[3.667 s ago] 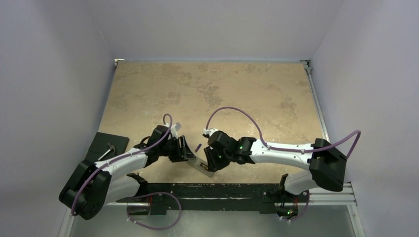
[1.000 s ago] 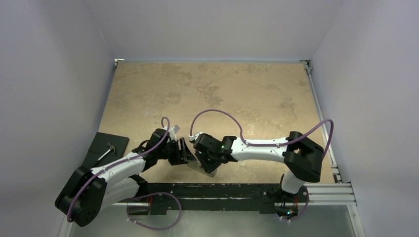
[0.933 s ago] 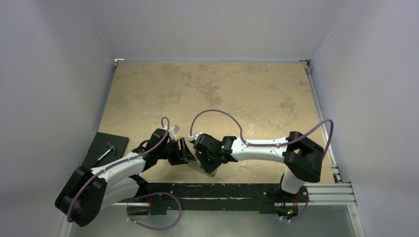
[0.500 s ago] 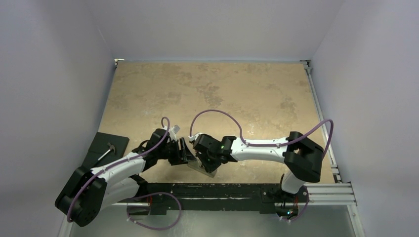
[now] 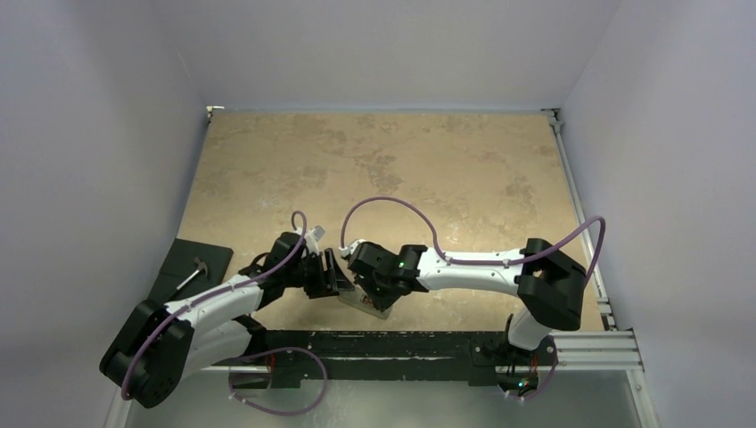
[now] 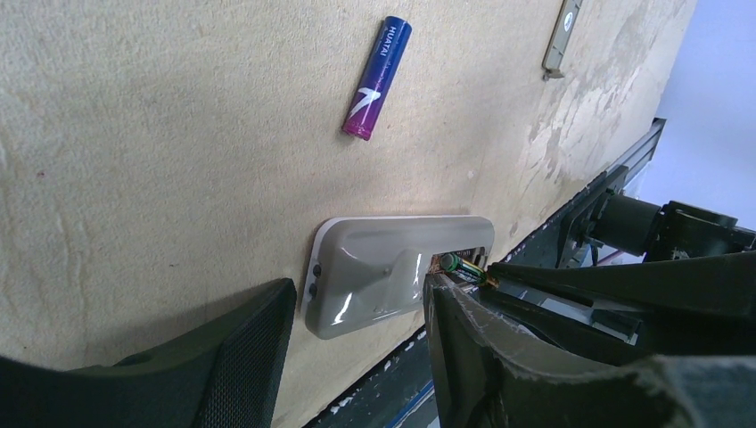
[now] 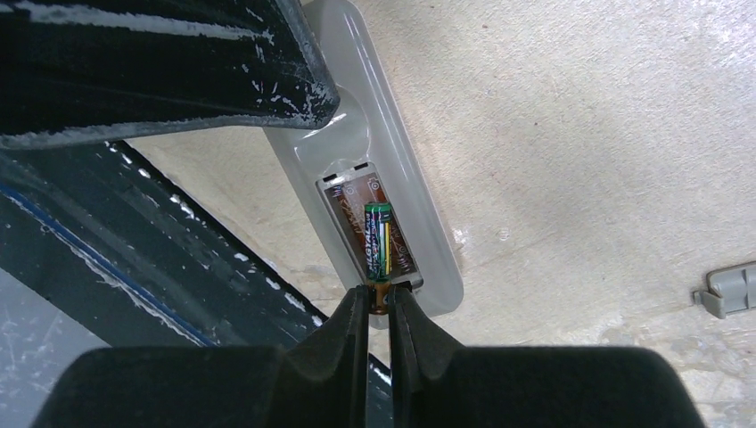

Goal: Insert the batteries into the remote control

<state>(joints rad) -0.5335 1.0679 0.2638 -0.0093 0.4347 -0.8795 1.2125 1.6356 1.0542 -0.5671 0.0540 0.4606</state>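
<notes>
The remote control [image 7: 406, 192] lies grey back up near the table's front edge, its battery recess open. A green and black battery [image 7: 376, 234] with a gold end lies in the recess, and my right gripper [image 7: 379, 299] is shut on that gold end. My left gripper [image 6: 357, 292] is open and straddles the remote control [image 6: 383, 272]. One of its fingers [image 6: 486, 357] lies over the remote's back and the other stands just clear of the remote's end. The purple-blue battery [image 6: 376, 78] lies loose on the table beyond the remote. In the top view both grippers meet over the remote control [image 5: 373, 306].
The small flat grey cover piece [image 7: 727, 290] lies on the table to the right of the remote, and shows far off in the left wrist view [image 6: 560, 40]. A black rail [image 5: 392, 343] runs along the table's front edge, just beside the remote.
My right gripper's jaws have narrowed onto the battery's gold end. Earlier the right arm moved left over the remote. The left arm has held still.
</notes>
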